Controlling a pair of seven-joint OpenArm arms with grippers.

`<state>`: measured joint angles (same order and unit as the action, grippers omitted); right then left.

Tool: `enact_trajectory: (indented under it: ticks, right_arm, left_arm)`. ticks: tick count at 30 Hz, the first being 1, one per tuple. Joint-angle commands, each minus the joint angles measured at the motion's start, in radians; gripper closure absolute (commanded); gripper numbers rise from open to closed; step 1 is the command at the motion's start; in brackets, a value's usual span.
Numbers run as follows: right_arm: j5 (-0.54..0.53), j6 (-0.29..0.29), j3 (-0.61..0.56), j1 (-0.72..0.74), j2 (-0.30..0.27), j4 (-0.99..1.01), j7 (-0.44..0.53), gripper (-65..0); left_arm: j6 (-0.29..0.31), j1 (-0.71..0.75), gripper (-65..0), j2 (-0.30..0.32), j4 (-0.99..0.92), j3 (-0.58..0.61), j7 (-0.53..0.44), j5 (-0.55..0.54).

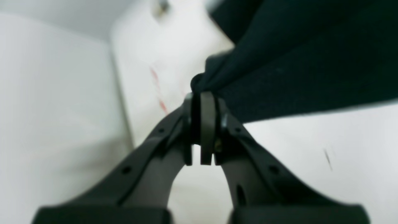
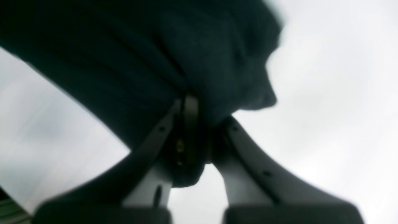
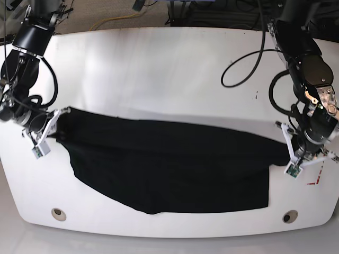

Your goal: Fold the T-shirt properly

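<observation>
At nine o'clock in the base view, the right gripper (image 3: 59, 126) is clamped on one end of the black T-shirt (image 3: 175, 169); at three to four o'clock, the left gripper (image 3: 295, 153) pinches the other end. The cloth spans between them, its lower part spreading toward six o'clock over the white tabletop (image 3: 159, 69). Round tabletop holes lie at eight o'clock (image 3: 59, 214) and four o'clock (image 3: 290, 216). In the left wrist view, the jaws are closed on bunched fabric, which stretches toward two o'clock. In the right wrist view, they grip gathered cloth running toward ten o'clock; a green striped item (image 2: 11, 211) shows at seven to eight o'clock.
</observation>
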<state>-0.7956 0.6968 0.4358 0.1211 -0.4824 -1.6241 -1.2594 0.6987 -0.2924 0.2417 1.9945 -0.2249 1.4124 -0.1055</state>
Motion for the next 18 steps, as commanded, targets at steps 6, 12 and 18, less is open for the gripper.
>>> enact_trajectory:
  ticks: [6, 12, 18]
  right_arm:
    - [-0.025, 0.001, 0.080, -0.168, 0.058, -0.051, 0.022, 0.0]
    - [-0.025, 0.001, 0.131, -0.311, 0.110, -0.135, 0.022, 0.0]
    - [-0.025, 0.001, 0.150, -0.436, 0.178, -0.209, 0.022, 0.0]
  left_arm:
    - [-0.001, 0.207, -0.4, 0.012, 0.018, -0.072, -0.016, 0.005]
    - [-0.001, 0.355, -0.4, 0.054, 0.018, -0.159, -0.016, 0.008]
    - [-0.001, 0.497, -0.4, 0.058, 0.018, -0.236, -0.045, 0.007]
